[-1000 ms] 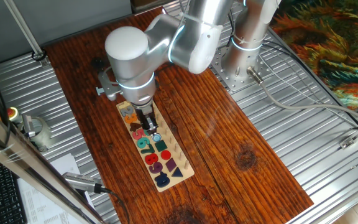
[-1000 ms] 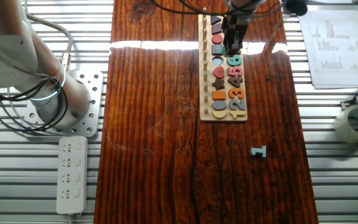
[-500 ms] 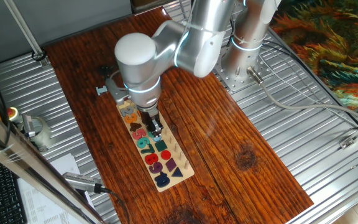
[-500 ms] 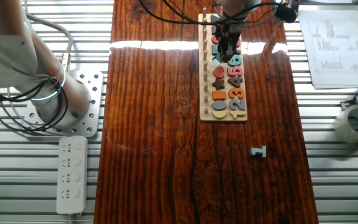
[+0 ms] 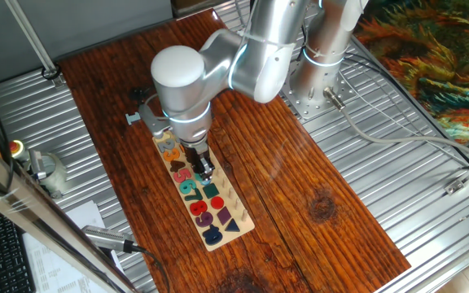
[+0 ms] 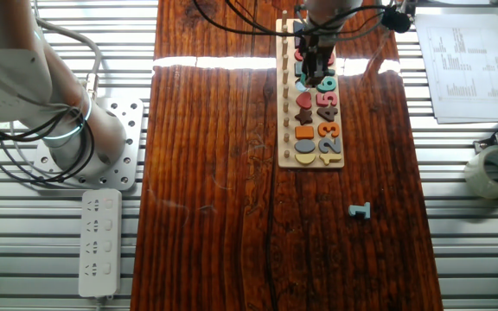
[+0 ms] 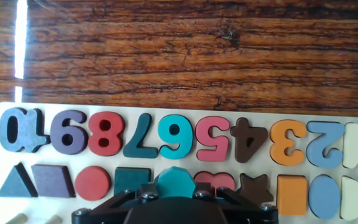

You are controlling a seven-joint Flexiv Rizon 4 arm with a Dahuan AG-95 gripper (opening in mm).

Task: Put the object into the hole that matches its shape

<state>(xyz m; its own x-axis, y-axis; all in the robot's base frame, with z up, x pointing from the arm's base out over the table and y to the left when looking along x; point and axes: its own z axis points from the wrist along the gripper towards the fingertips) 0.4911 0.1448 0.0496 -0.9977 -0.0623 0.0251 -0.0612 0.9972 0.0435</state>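
Observation:
The teal-green disc [image 7: 176, 181] sits between my gripper's [image 7: 176, 188] jaws at the bottom of the hand view. It is low over the shape row of the light-wood puzzle board [image 7: 166, 110], between the dark teal square [image 7: 132, 178] and the pink heart [image 7: 215, 180]. The round hole is partly hidden under the disc and the gripper. In the fixed views the gripper [image 5: 206, 172] [image 6: 312, 78] points straight down onto the board [image 5: 237, 203] [image 6: 284, 130]. I cannot tell whether the disc touches the board.
A small grey-blue angular piece [image 6: 360, 210] lies on the wooden table away from the board. A tape roll [image 6: 494, 168] and papers [image 6: 461, 65] lie off the table's side. The robot base [image 6: 76, 138] and a power strip [image 6: 98, 242] are on the other side.
Over the last second the gripper came down a short way over the shape row by the pale round hole. In the last half second it has hardly moved.

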